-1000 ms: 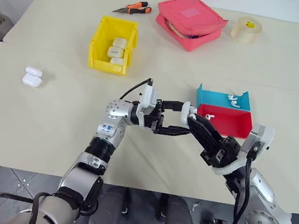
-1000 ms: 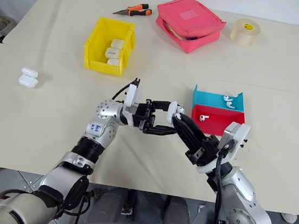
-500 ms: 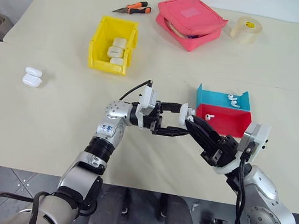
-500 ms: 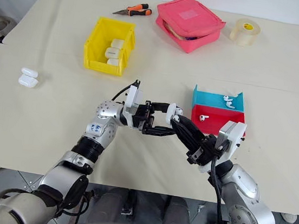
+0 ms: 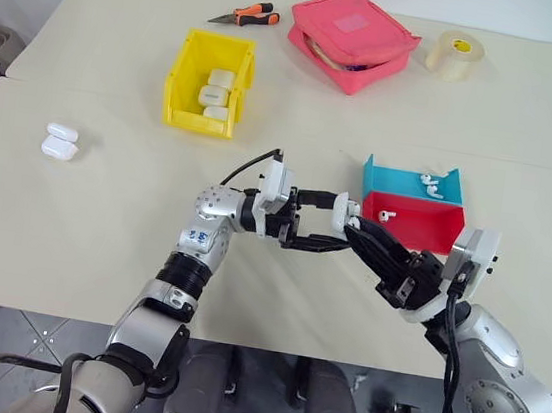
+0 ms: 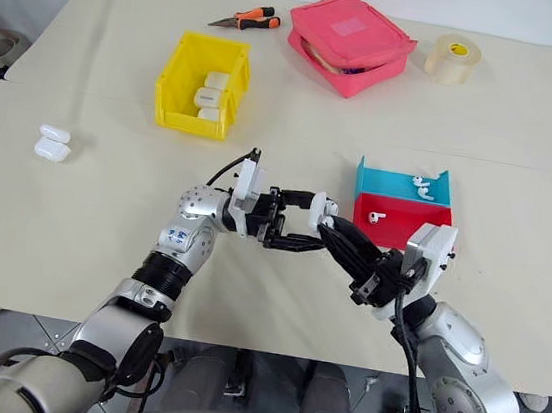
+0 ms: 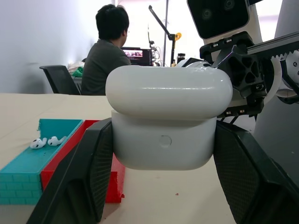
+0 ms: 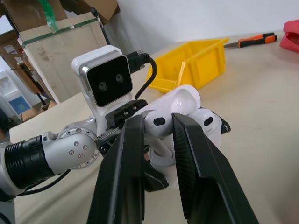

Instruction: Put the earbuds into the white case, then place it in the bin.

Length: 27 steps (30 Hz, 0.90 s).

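Bench cream | left hand clamps white case, lid ajar | right hand pinches earbud at case mouth

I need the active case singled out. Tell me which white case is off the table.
The white case clamped in the left claw, above the table. The others lie in the yellow bin or on the table.
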{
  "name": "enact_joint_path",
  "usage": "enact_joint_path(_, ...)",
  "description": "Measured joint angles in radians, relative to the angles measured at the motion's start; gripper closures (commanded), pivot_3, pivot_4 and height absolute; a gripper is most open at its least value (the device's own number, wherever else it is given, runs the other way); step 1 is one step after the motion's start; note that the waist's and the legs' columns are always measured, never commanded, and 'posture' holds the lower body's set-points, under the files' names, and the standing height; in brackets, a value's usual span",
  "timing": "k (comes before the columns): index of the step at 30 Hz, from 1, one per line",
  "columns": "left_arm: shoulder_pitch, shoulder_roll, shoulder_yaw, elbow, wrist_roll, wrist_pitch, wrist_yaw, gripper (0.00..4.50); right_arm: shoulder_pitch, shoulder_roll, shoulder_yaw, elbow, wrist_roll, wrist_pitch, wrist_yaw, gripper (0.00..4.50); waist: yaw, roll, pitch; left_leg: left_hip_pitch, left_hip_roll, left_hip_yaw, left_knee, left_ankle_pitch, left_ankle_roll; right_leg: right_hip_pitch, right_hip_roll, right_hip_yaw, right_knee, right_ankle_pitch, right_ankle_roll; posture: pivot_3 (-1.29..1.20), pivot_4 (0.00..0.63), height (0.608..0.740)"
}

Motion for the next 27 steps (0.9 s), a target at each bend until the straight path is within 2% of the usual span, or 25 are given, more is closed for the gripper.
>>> enact_joint_path(17, -0.005, -0.002, 0.004, -0.001, 0.005, -0.017, -0.014, 1.71, -0.053, -0.091, -0.025, 0.017, 0.053, 0.06, 0.036, 4.0, 0.001, 0.0, 0.0, 0.0, 0.0, 0.0, 0.0, 0.0, 0.0, 0.0, 0.0, 0.0, 0.0, 0.0, 0.0, 0.0, 0.15, 0.74)
enact_joint_path(23, -0.03, 0.005, 0.042, -0.001, -0.004, -0.033, -0.024, 1.71, -0.063, -0.12, -0.051, 0.032, 0.052, 0.085, 0.041, 2.05, 0.0, 0.0, 0.0, 0.0, 0.0, 0.0, 0.0, 0.0, 0.0, 0.0, 0.0, 0.0, 0.0, 0.0, 0.0, 0.0, 0.15, 0.74)
enact_joint_path(27, -0.04, 0.005, 0.05, 0.0, -0.004, -0.045, -0.032, 1.71, -0.083, -0.125, -0.065, 0.029, 0.052, 0.099, 0.043, 2.05, 0.0, 0.0, 0.0, 0.0, 0.0, 0.0, 0.0, 0.0, 0.0, 0.0, 0.0, 0.0, 0.0, 0.0, 0.0, 0.0, 0.15, 0.74)
